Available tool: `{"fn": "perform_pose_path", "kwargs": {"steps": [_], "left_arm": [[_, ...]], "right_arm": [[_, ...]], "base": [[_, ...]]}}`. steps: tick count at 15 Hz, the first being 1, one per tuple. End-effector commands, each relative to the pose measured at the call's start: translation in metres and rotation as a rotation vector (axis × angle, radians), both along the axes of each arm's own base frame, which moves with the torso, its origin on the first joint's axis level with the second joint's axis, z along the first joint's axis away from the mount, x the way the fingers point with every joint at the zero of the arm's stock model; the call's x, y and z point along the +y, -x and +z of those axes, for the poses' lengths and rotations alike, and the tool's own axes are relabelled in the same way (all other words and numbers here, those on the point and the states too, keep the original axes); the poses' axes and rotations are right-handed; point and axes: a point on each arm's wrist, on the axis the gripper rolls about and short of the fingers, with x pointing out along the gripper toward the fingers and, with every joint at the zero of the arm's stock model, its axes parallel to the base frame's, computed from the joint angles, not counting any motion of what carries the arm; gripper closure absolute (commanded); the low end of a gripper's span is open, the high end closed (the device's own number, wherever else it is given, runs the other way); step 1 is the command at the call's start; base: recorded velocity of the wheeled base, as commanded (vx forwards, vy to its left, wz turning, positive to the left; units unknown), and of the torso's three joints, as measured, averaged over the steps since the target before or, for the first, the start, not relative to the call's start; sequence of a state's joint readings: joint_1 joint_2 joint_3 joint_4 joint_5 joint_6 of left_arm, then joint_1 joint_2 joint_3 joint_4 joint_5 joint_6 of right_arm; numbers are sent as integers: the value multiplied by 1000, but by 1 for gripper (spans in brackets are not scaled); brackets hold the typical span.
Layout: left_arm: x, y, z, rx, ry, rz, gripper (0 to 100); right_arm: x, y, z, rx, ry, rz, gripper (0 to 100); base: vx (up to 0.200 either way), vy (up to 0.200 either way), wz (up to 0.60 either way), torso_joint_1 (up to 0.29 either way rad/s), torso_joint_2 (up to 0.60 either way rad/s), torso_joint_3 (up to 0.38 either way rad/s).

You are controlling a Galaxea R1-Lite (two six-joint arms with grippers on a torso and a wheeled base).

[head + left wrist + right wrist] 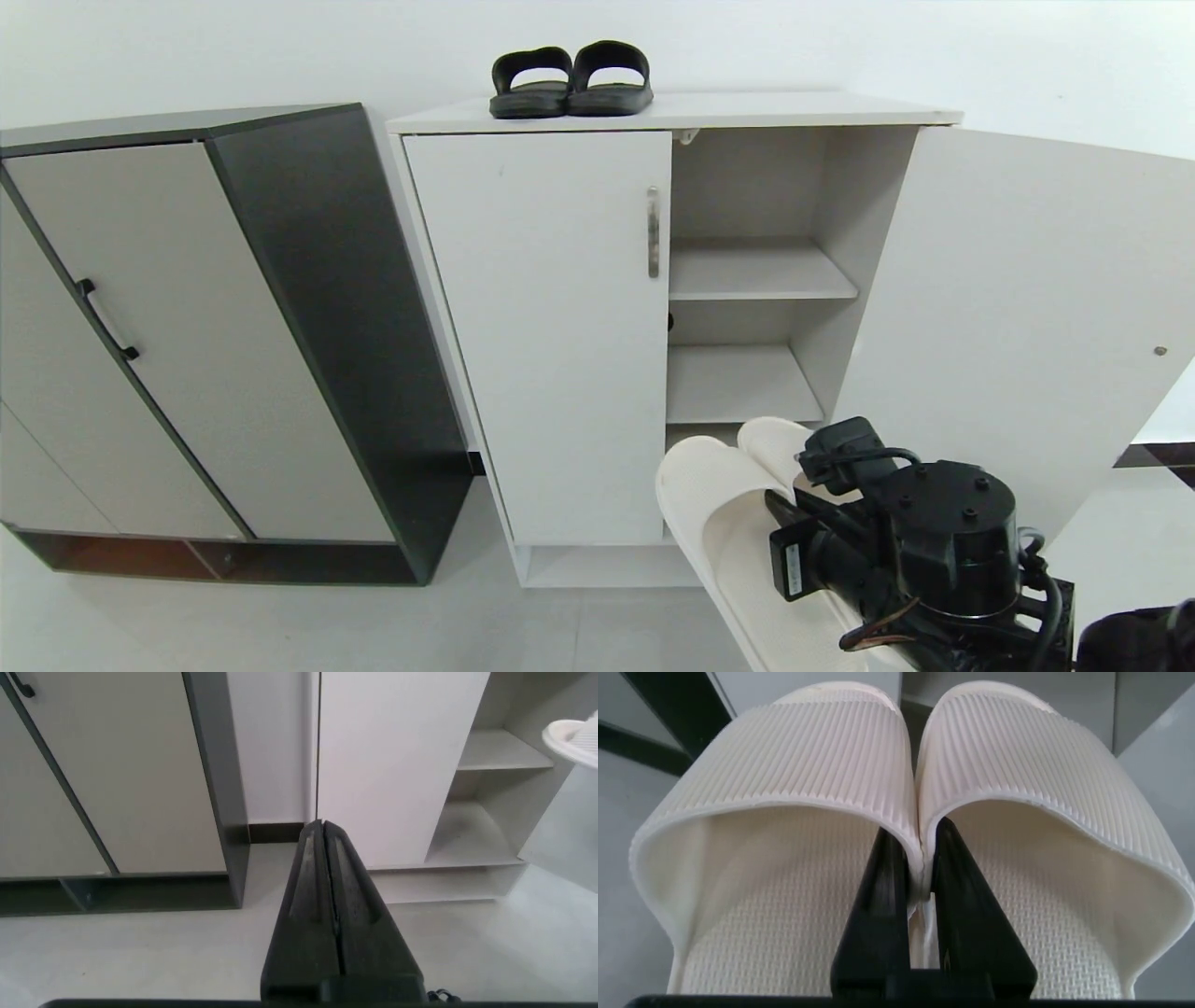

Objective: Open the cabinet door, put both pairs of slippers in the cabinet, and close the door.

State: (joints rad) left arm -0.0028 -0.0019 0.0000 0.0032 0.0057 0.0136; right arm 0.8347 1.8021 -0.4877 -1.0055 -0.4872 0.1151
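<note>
A pair of white slippers (724, 499) hangs in the air in front of the open right half of the white cabinet (747, 271), toes toward the lower shelves. My right gripper (920, 873) is shut on the two inner edges of the white slippers (822, 812), pinching them together. A pair of black slippers (569, 82) rests on the cabinet's top. The right cabinet door (1018, 317) is swung wide open; the left door (551, 327) is closed. My left gripper (322, 849) is shut on nothing, well above the floor, pointing at the cabinet's closed left door (402, 756).
A grey and black cabinet (205, 336) with a black handle stands to the left of the white one. Shelves (756, 271) inside the open half are bare. Light floor tiles (280, 625) lie in front.
</note>
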Motion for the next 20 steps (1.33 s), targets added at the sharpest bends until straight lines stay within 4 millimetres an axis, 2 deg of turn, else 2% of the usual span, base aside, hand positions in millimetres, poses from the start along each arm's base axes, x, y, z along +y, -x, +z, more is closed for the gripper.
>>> {"fn": "perform_pose_path", "kwargs": {"steps": [1, 4, 9, 11, 15, 20], "left_arm": [[0, 0, 0, 3, 0, 0, 100], [0, 0, 0, 3, 0, 0, 100], [0, 0, 0, 3, 0, 0, 100], [0, 0, 0, 3, 0, 0, 100], [0, 0, 0, 3, 0, 2, 100], [0, 0, 0, 3, 0, 0, 100]], "right_arm": [[3, -3, -7, 13, 19, -9, 100], [12, -9, -18, 31, 36, -10, 100], [19, -26, -30, 7, 26, -67, 100], [23, -37, -31, 0, 17, -85, 100], [35, -73, -39, -24, -7, -133, 100], [39, -78, -65, 16, 44, -160, 100]], "base": [[0, -200, 0, 2, 2, -2], [0, -200, 0, 5, 1, -1], [0, 0, 0, 0, 0, 0], [0, 0, 0, 0, 0, 0], [0, 0, 0, 0, 0, 0], [0, 0, 0, 0, 0, 0]]}}
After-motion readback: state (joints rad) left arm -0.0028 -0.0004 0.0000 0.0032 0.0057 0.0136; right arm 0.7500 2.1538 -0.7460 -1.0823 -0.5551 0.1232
